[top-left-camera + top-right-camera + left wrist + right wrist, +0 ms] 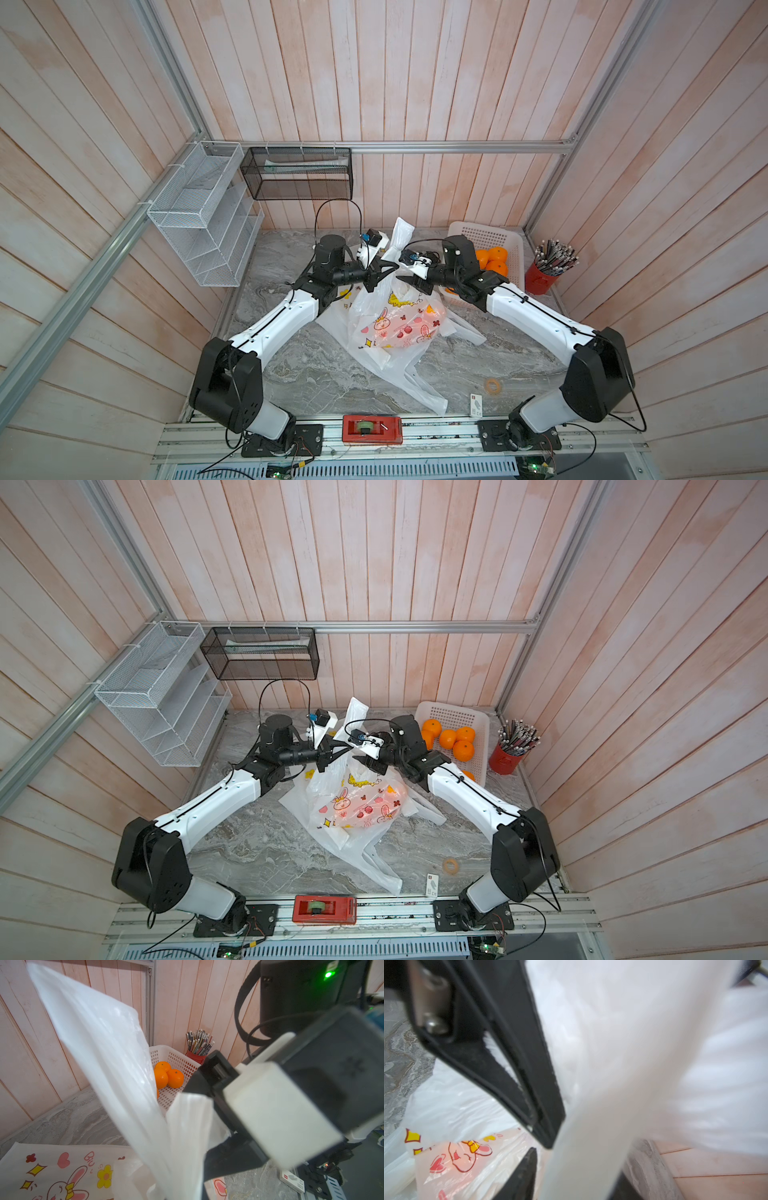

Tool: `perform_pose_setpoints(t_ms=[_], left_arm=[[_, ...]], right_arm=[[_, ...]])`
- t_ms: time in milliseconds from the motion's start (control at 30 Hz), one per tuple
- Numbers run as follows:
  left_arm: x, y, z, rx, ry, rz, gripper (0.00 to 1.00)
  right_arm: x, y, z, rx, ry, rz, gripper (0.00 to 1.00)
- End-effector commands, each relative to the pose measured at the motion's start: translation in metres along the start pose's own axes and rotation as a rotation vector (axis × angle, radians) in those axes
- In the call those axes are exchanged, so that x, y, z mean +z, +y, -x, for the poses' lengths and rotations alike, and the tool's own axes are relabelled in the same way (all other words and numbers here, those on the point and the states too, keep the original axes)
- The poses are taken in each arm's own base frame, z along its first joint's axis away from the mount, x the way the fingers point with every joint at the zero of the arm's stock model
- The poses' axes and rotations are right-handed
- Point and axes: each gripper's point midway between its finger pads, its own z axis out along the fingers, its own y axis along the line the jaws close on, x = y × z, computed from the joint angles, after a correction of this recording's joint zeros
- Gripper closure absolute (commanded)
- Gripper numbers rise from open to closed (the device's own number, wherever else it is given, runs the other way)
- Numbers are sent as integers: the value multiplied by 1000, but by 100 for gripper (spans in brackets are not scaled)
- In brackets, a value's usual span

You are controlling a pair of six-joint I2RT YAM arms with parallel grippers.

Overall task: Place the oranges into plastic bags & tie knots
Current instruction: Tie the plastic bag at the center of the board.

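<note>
The filled bag (399,328), orange glowing through its bunny print, sits mid-table on top of spare flat bags (415,386); its handles (401,237) rise from the mouth, the taller strip's long axis leaning toward the table's back edge; no finished knot can be made out. The left hand (386,270), reaching in from the left-edge side, is clenched on the handles just above the mouth; the right hand (407,276), coming from the right-edge side, faces it almost tip to tip, jaws parted, with a bunched strip (187,1126) lying between them but not pinched, as both wrist views show. The coming move looks to turn on that strip: it runs across the right hand's gap and is nearer that hand than the left, so a grasp or a pull-through would likely fall to the right arm while the left anchors. Loose oranges (448,738) sit in the white basket (478,723) at the back right corner, close beside the bag.
</note>
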Motion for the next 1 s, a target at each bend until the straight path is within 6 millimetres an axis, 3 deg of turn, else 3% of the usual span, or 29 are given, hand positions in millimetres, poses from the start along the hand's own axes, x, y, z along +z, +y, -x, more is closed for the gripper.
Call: perform_pose_setpoints(t_ms=[0,100,200,333,467,733,867,967], left_arm=[[-7,-6,8,65,-26,1,100],[-10,-9,7,77,-26,-11,100],[-13,-12,7,97,-25,-23,100],[-16,-14,6,113,-26,-26,100],[-19,-15,5,117,-31,-42,100],[-21,-18,2,138,-35,-55,100],[-21,-18,3,138,-40,-59,100],[-21,-19,3,133,-41,-60,100]], right_arm=[[-39,4,22,27,-97,46,28],[-73,-1,37,77,-218,85,19],[-101,-21,46,161,-336,84,13],[-112,-52,57,336,-412,89,13],[-103,-55,75,454,-471,222,13],[-59,-59,92,540,-457,324,13],[-42,-54,100,548,-458,380,19],[-35,-51,106,552,-460,417,30]])
